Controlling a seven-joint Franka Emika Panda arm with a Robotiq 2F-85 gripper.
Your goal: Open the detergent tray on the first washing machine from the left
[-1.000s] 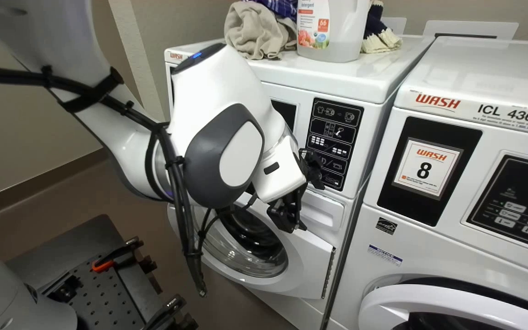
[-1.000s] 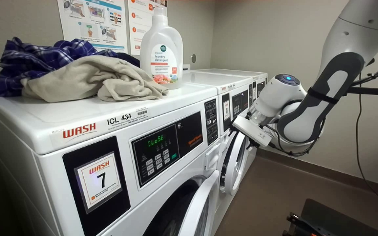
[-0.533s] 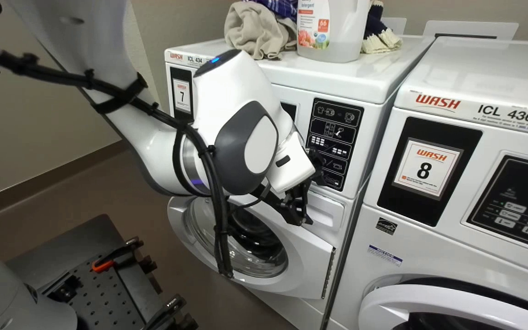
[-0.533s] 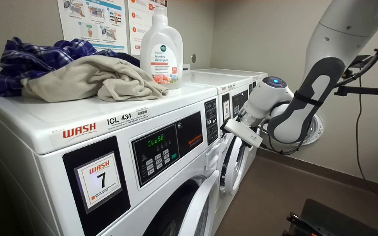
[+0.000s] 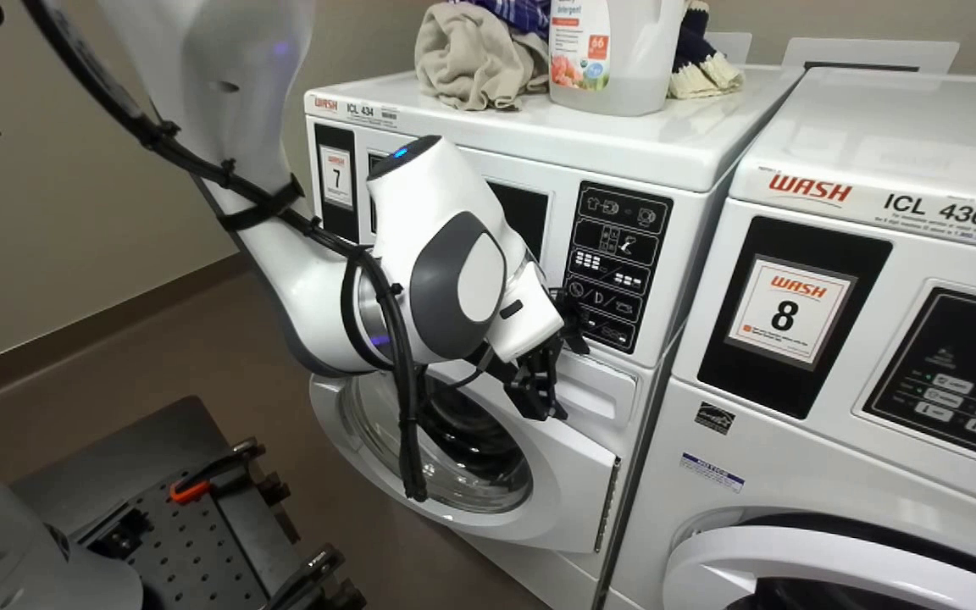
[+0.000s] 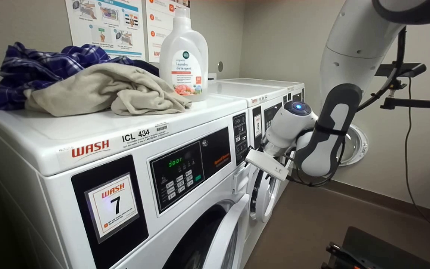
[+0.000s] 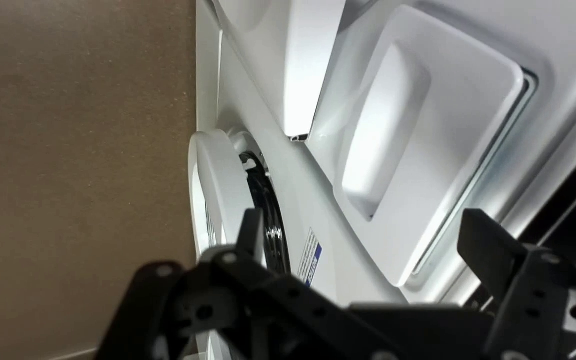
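The end effector [image 7: 362, 227] faces the detergent tray [image 7: 425, 145], jaws parted, holding nothing. Presumably they're spread to straddle it.

1 grpr [image 7: 363, 224], 1 btl [image 6: 184, 61], 2 posters [image 6: 106, 30]

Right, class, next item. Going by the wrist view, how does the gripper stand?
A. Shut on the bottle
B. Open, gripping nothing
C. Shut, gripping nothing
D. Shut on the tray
B: in the wrist view the gripper has its two fingers wide apart with nothing clasped between them, and the tray shows beyond.
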